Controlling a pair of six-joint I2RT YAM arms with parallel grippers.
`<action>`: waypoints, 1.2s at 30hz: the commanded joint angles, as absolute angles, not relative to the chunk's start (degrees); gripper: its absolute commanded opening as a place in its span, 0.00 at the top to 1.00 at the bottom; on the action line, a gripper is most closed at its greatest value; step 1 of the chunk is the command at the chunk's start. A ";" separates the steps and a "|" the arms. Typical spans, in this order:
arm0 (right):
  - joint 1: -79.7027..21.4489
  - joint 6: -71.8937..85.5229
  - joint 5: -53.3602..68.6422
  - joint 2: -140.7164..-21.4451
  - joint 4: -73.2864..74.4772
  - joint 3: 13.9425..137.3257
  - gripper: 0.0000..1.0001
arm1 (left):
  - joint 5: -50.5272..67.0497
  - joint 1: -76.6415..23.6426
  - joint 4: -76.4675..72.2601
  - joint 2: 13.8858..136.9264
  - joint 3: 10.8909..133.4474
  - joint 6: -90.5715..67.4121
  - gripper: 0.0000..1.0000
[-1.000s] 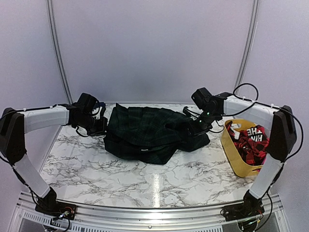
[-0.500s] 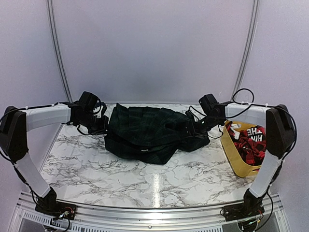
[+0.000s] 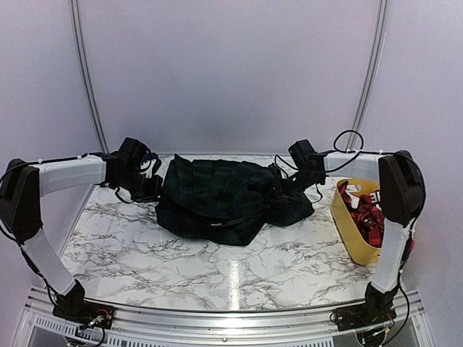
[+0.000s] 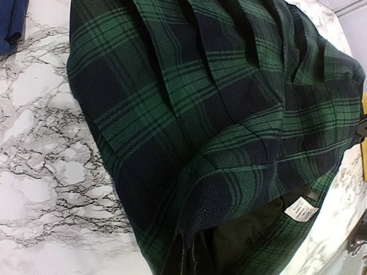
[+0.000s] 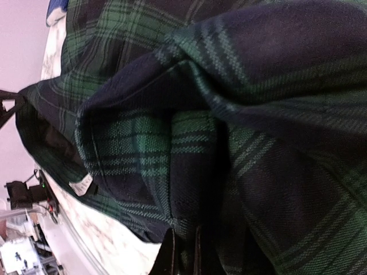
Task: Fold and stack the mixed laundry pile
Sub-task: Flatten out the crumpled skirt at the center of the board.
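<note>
The dark green-and-navy plaid garment lies crumpled at the back middle of the marble table. My left gripper is at its left edge. In the left wrist view the fingers are shut on a fold of the plaid garment. My right gripper is at the garment's right side, and its fingertips are shut on a plaid fold. A navy-blue cloth shows beyond the garment's corner. A red-and-black piece lies in the tub.
A yellow plastic tub stands at the right edge of the table, close to the right arm. A white label is sewn to the garment's dark lining. Bare marble stretches in front of the garment.
The right gripper has closed on the garment's right side, and the right arm has moved inward and dipped slightly. The left arm and the garment have barely moved.
</note>
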State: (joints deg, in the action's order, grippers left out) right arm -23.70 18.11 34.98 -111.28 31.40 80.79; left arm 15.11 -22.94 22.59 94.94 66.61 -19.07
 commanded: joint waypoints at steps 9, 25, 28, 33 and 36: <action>-22.94 21.37 38.93 -102.89 31.39 76.45 1.00 | 12.41 -23.17 25.81 88.78 54.28 -14.03 0.47; -20.12 27.42 37.04 -96.61 29.16 90.93 1.00 | 8.18 -23.34 26.96 86.56 72.77 -16.91 1.00; -18.20 28.50 35.18 -99.23 29.41 103.67 1.00 | 1.30 -23.31 27.43 88.20 85.90 -16.13 1.00; -15.19 32.51 35.67 -107.88 30.62 130.32 1.00 | -2.65 -23.21 30.15 95.21 111.04 -14.55 1.00; -15.20 34.52 37.53 -108.80 30.75 136.86 1.00 | -0.68 -23.29 31.00 95.01 117.24 -13.63 1.00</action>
